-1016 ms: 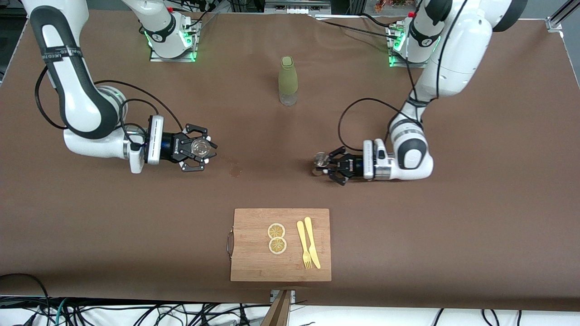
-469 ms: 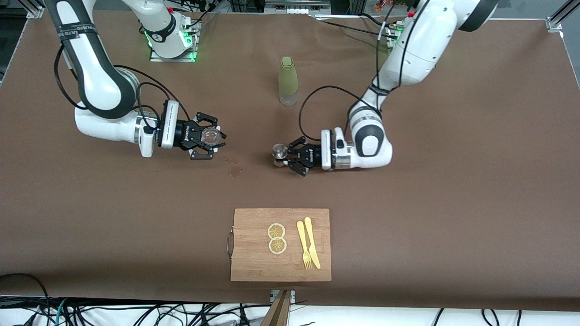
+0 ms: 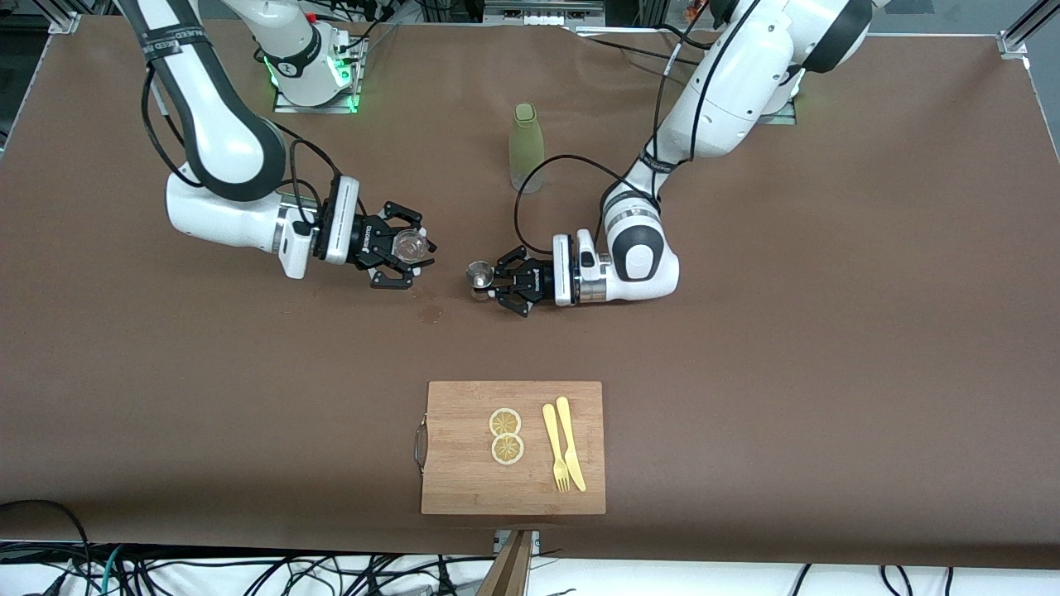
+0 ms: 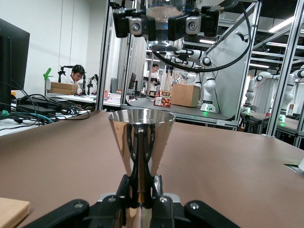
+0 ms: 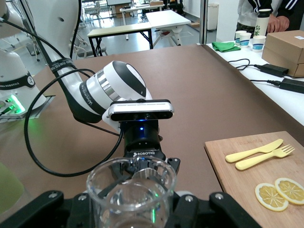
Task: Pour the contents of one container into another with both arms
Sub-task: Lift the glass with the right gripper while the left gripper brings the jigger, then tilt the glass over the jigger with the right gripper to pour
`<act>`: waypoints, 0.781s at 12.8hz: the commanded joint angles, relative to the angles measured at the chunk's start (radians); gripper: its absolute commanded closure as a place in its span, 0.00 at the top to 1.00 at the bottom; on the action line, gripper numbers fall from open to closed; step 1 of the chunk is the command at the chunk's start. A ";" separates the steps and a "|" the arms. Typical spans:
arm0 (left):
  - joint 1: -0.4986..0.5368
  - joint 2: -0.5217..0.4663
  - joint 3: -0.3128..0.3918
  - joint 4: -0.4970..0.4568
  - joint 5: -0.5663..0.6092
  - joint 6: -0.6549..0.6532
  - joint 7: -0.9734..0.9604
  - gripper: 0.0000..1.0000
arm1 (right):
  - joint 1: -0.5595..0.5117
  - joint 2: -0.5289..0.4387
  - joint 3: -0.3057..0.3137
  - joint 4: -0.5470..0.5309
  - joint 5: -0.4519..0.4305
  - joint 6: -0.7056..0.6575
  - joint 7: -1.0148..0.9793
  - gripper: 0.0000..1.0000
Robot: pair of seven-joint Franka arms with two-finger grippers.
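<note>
- Pincers are facing each other above the middle of the brown bench point(image 3: 745, 348), each one pinching a small vessel.
- The right pincer point(image 3: 407, 255) is clamping the clear glass tumbler point(image 3: 409, 245) between its fingers, holding it upright over the bench toward the right arm's end; in the right wrist view the tumbler point(image 5: 131, 190) is filling the foreground.
- The left pincer point(image 3: 490, 287) is gripping the silver jigger point(image 3: 478, 274) at its narrow waist, also upright, over the bench near the middle; in the left wrist view the jigger point(image 4: 141, 140) is standing between the fingers with its upper cone open.
- The tumbler and the jigger are sitting near each other but apart, with a small dark stain point(image 3: 430, 313) on the bench below the gap.
- An olive-green bottle point(image 3: 526, 147) is standing farther from the front camera than both vessels.
- A wooden cutting board point(image 3: 464, 463) is lying nearer to the front camera, carrying two lemon slices point(image 3: 506, 435), a yellow fork point(image 3: 554, 446) and a yellow knife point(image 3: 570, 443).
</note>
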 commanded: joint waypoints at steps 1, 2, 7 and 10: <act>-0.020 0.020 0.003 0.046 -0.038 0.027 0.020 0.00 | 0.018 -0.031 0.005 -0.019 -0.002 0.049 0.027 0.25; -0.022 0.027 0.005 0.047 -0.037 0.027 0.020 0.00 | 0.024 -0.029 0.007 -0.020 -0.004 0.066 0.027 0.25; -0.034 0.035 0.011 0.067 -0.035 0.054 0.023 0.00 | 0.051 -0.031 0.022 -0.017 -0.017 0.152 0.030 0.24; -0.036 0.046 0.009 0.087 -0.038 0.077 0.022 0.00 | 0.078 -0.034 0.022 0.006 -0.121 0.195 0.104 0.23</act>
